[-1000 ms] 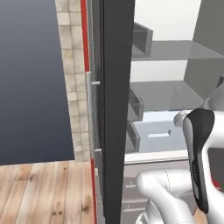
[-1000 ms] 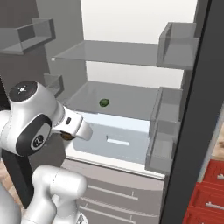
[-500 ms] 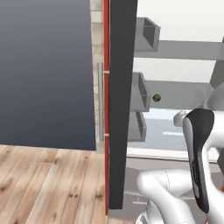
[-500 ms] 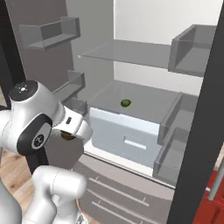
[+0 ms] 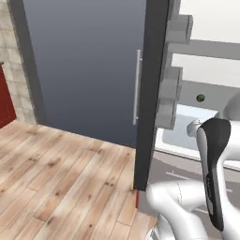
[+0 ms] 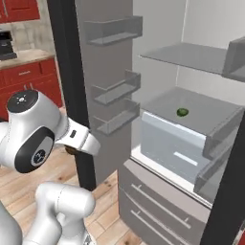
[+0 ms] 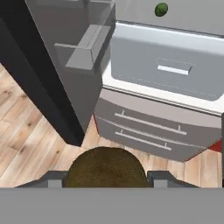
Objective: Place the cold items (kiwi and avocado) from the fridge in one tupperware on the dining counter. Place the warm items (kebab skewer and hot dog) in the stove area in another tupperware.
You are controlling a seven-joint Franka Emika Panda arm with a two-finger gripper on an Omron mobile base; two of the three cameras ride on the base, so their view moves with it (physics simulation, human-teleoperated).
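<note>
A brown fuzzy kiwi (image 7: pixel 106 167) sits between my fingertips at the bottom of the hand view, and my gripper (image 7: pixel 107 178) is shut on it. In the right base view a sliver of the kiwi (image 6: pixel 71 150) peeks out under the white hand, in front of the open fridge door. The avocado (image 6: pixel 182 112), small and dark green, lies on the fridge's middle shelf above the drawer; it is also seen as the avocado (image 7: pixel 161 9) and the avocado (image 5: pixel 200 98). The tupperware, the kebab skewer and the hot dog are out of view.
The open fridge door (image 6: pixel 86 95) with its grey bins (image 6: pixel 115 117) stands close on my left. Below the shelf are a pale crisper drawer (image 7: pixel 175 70) and grey freezer drawers (image 7: pixel 148 131). Wooden floor (image 5: pixel 56 178) spreads to the left, with red cabinets (image 6: pixel 28 76) behind.
The whole picture has swung: the base has moved, so the fridge sits further right and more floor shows. The kiwi stays in the gripper.
</note>
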